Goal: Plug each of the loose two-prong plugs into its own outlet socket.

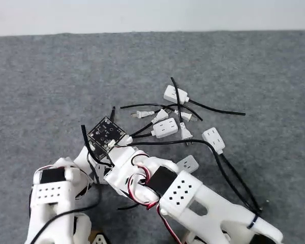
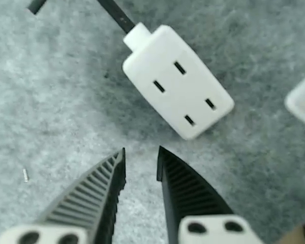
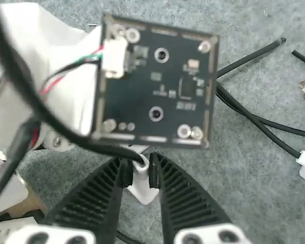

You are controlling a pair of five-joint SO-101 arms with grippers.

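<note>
A white two-outlet socket block (image 2: 179,81) with a black cord lies flat on the grey carpet. My left gripper (image 2: 141,157) hovers just short of it, open a little, with nothing between its fingers. My right gripper (image 3: 138,172) is shut on a small white plug (image 3: 141,189) with a black cord, right beside the left arm's wrist camera board (image 3: 155,84). In the high view both arms meet around that board (image 1: 107,133). Beyond them lie more sockets (image 1: 165,128) (image 1: 175,94) (image 1: 213,140) and loose two-prong plugs (image 1: 142,114) (image 1: 185,133).
Black cords (image 1: 213,109) cross the carpet among the sockets and plugs. Another white socket (image 1: 188,163) sits close to the right arm's forearm. Another white block (image 2: 302,99) shows at the edge of the left wrist view. The far carpet (image 1: 66,71) is bare.
</note>
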